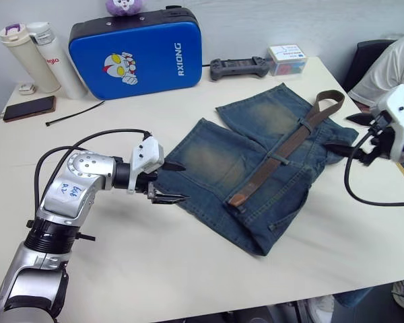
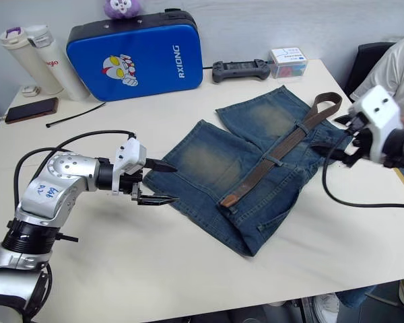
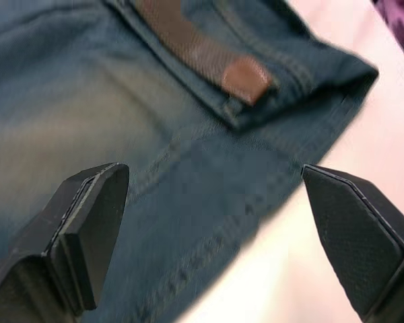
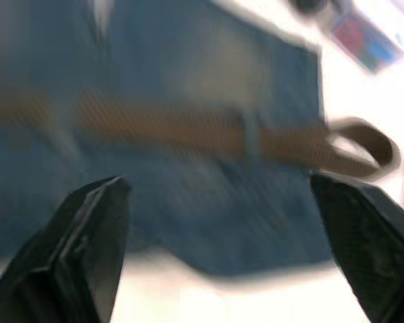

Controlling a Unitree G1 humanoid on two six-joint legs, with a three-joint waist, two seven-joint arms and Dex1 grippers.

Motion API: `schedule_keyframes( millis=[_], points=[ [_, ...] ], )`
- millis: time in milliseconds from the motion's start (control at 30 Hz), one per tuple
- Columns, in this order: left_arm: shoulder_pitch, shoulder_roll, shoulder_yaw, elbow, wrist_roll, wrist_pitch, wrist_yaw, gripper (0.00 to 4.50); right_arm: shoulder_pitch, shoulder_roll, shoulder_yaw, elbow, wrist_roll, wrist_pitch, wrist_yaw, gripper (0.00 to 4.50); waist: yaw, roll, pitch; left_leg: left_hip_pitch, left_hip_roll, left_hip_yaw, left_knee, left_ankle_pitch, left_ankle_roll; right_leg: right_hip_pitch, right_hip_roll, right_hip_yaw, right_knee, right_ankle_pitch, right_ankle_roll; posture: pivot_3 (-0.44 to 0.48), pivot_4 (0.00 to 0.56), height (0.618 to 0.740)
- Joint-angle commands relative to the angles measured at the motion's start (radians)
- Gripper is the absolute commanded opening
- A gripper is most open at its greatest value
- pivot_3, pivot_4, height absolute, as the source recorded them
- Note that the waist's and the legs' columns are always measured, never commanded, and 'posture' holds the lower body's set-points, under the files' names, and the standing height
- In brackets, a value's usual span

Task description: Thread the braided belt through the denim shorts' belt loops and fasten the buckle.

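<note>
Right now the faded blue denim shorts [image 1: 256, 168] are spread across centre-right of the head views on a pale tabletop [image 1: 155, 269], waistband running diagonally from lower centre to upper right. The dark-brown braided belt [image 1: 283, 151] is laid along that waistband, same diagonal axis, and is seen passing under at least two narrow denim belt loops [image 1: 281, 157]. Its tan leather end [image 1: 237, 199] sits at lower centre, w/ the other end folded into a loop [image 1: 330, 99] at upper right, just past the shorts' edge. The silver buckle can't be made out.

The left gripper [image 1: 177, 182] is held at centre-left of frame, black fingers spread apart, nothing between them, right at the shorts' nearest edge. In the left wrist view the tan end [image 3: 246, 77] is seen ahead between the spread fingers [image 3: 87, 229], so it lies fwd of the left gripper, nearer to it than to the other arm.

The right gripper [image 1: 347, 133] is at right edge, fingers likewise parted and empty, close to the folded end. Judged: each belt end is best served by its nearer arm.
</note>
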Motion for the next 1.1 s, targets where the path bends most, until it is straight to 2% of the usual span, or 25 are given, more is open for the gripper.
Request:
schedule_keyframes(
  millis=[33,67,133,233,367,467,567,700,800,1100],
  points=[
    [-0.029,0.015,0.036,-0.042,-0.049,0.058,-0.012,4.5,-0.103,0.179,-0.183,-0.232,0.3,0.667,-0.142,4.45,-0.002,-0.001,0.0,0.0,0.0,0.0,0.0,0.0,0.0,0.0,0.0,0.0,0.0,0.0,0.0,0.0,0.15,0.74],
    [-0.028,0.018,0.041,-0.057,-0.059,0.073,-0.01,4.5,-0.116,0.239,-0.22,-0.243,0.373,0.778,-0.197,4.45,-0.002,-0.001,0.0,0.0,0.0,0.0,0.0,0.0,0.0,0.0,0.0,0.001,0.0,0.0,0.0,0.0,0.15,0.74],
    [-0.018,0.025,0.045,-0.084,-0.065,0.089,-0.002,4.5,-0.095,0.321,-0.269,-0.192,0.501,0.835,-0.348,4.45,0.002,-0.002,0.0,0.0,-0.001,-0.001,0.001,0.0,0.0,0.0,-0.001,0.0,0.001,0.0,0.0,0.0,0.15,0.74],
    [0.005,0.035,0.05,-0.122,-0.075,0.113,0.013,4.5,-0.057,0.448,-0.351,-0.058,0.659,0.835,-0.636,4.45,0.021,-0.003,-0.001,0.0,-0.001,-0.001,0.0,0.0,0.0,0.0,-0.002,0.0,0.0,0.0,0.0,0.0,0.15,0.74],
    [0.029,0.046,0.061,-0.156,-0.077,0.143,0.039,4.5,-0.061,0.593,-0.468,0.087,0.865,0.835,-0.998,4.45,0.021,-0.004,-0.001,0.0,-0.003,-0.001,0.001,0.0,0.001,0.0,-0.003,0.0,0.0,0.0,0.0,0.0,0.15,0.74],
    [0.048,0.061,0.074,-0.181,-0.08,0.166,0.059,4.5,-0.129,0.726,-0.6,0.145,0.895,0.828,-1.253,4.45,0.011,-0.004,-0.001,0.0,-0.002,0.0,0.0,0.0,0.0,-0.001,-0.002,0.0,0.002,0.0,0.0,0.0,0.15,0.74],
    [0.067,0.074,0.084,-0.198,-0.083,0.186,0.077,4.5,-0.124,0.756,-0.584,0.195,1.077,0.776,-1.446,4.45,-0.005,-0.004,-0.002,0.0,-0.002,0.0,0.0,0.001,0.0,-0.001,-0.002,0.0,0.003,0.0,0.0,0.0,0.15,0.74],
    [0.081,0.077,0.095,-0.204,-0.077,0.181,0.101,4.5,-0.041,0.72,-0.44,0.194,1.373,0.616,-1.678,4.45,-0.01,-0.003,-0.002,0.0,-0.002,0.0,-0.001,0.001,0.0,-0.001,-0.002,0.0,0.002,0.0,0.0,0.0,0.15,0.74],
    [0.091,0.078,0.102,-0.21,-0.08,0.18,0.108,4.5,0.018,0.669,-0.328,0.158,1.532,0.507,-1.764,4.45,-0.009,-0.004,-0.002,0.0,-0.002,0.0,0.0,0.001,0.001,0.0,-0.002,0.0,0.001,0.0,0.0,0.0,0.15,0.74],
    [0.113,0.069,0.093,-0.225,-0.079,0.162,0.12,4.5,0.071,0.619,-0.275,0.096,1.547,0.432,-1.737,4.45,-0.01,-0.003,-0.002,0.0,-0.001,0.0,-0.001,0.001,0.001,0.0,-0.002,0.0,0.001,0.0,0.0,0.0,0.15,0.74]
  ],
)
